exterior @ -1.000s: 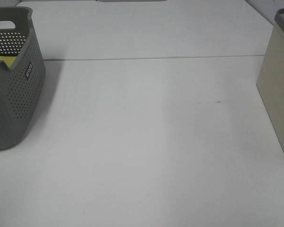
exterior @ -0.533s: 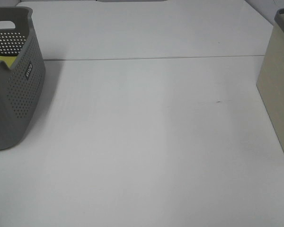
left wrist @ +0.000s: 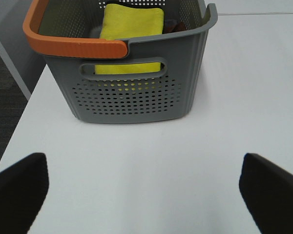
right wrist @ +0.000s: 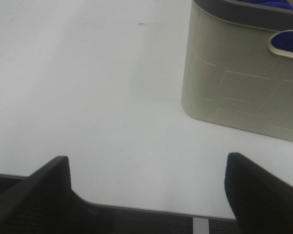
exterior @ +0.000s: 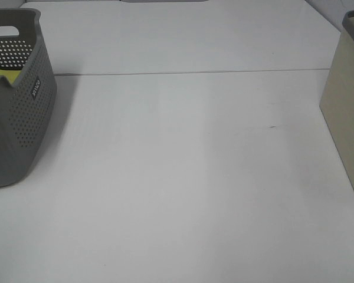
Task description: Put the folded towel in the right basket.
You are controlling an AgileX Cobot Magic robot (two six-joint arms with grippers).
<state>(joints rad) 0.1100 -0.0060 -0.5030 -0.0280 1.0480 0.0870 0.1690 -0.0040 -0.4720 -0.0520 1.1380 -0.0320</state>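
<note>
Folded towel point(right wrist: 288, 41) inside right basket point(right wrist: 234, 78)

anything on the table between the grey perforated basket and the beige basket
Nothing: in the exterior high view only bare white table lies between the grey perforated basket and the beige basket, apart from a tiny dark speck.

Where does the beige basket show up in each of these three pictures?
High view: beige basket at the right edge, partly cut off.
Left wrist view: not in it; only the grey basket shows.
Right wrist view: beige basket stands beyond the open right hand, something blue showing through its handle hole.
Shared landmark: the small dark mark on the table.
</note>
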